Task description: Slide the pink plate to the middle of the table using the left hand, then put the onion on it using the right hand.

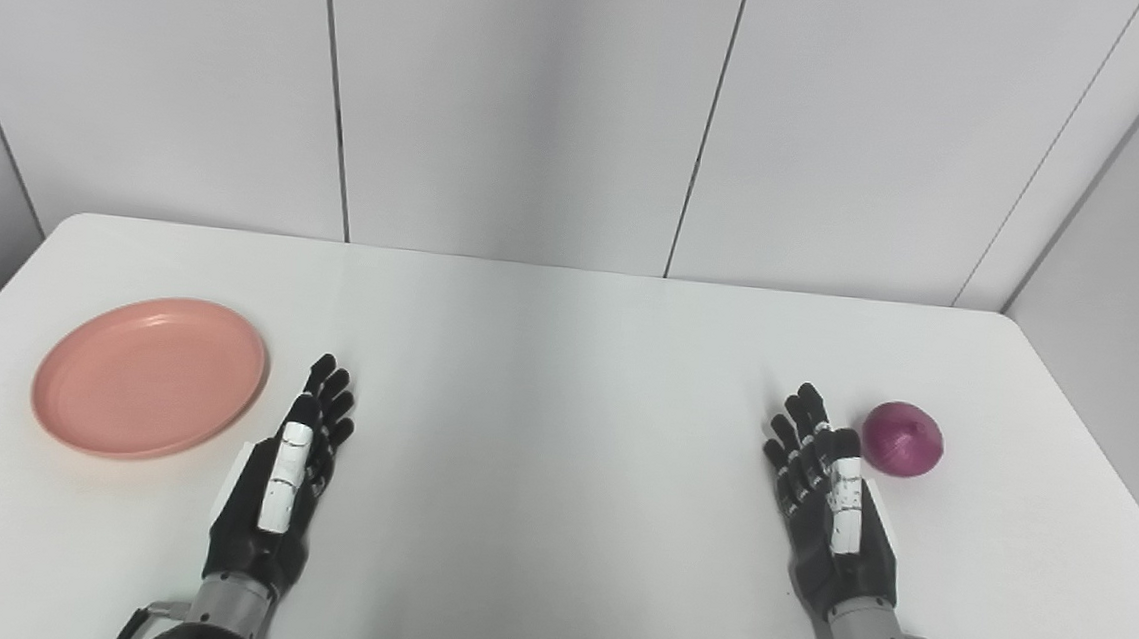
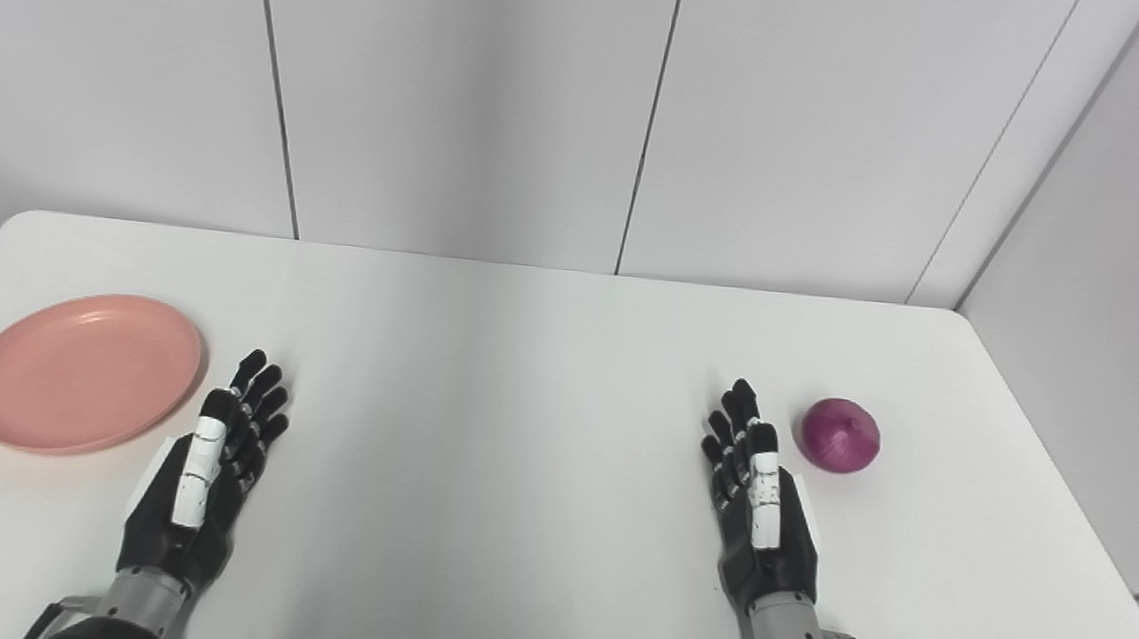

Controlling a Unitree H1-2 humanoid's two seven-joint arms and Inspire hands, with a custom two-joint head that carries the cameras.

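A white bench (image 1: 558,479) sits in front of pale wall panels (image 1: 524,106). Two black robot hands reach onto it from the near edge.

The pink plate (image 1: 151,375) lies flat on the left side of the bench, not in the middle. It is round, and nothing is on it.

The left hand (image 1: 288,470) is just beside the plate, on the plate's right side. It is not touching the plate — a thin strip of white bench shows between them. The hand is turned on its side with the thumb on top. Its fingers (image 1: 329,393) are stretched out and point away toward the wall. It holds nothing.

The onion (image 1: 902,439) is small, round and purple. It sits on the right side of the bench, well apart from the plate.

The right hand (image 1: 832,508) is just beside the onion, on the onion's left side. Its fingers (image 1: 801,426) are stretched out too, spread a little, and point toward the wall. The hand looks very near the onion, but it does not grasp it — it is empty.

The middle of the bench lies between the two hands.
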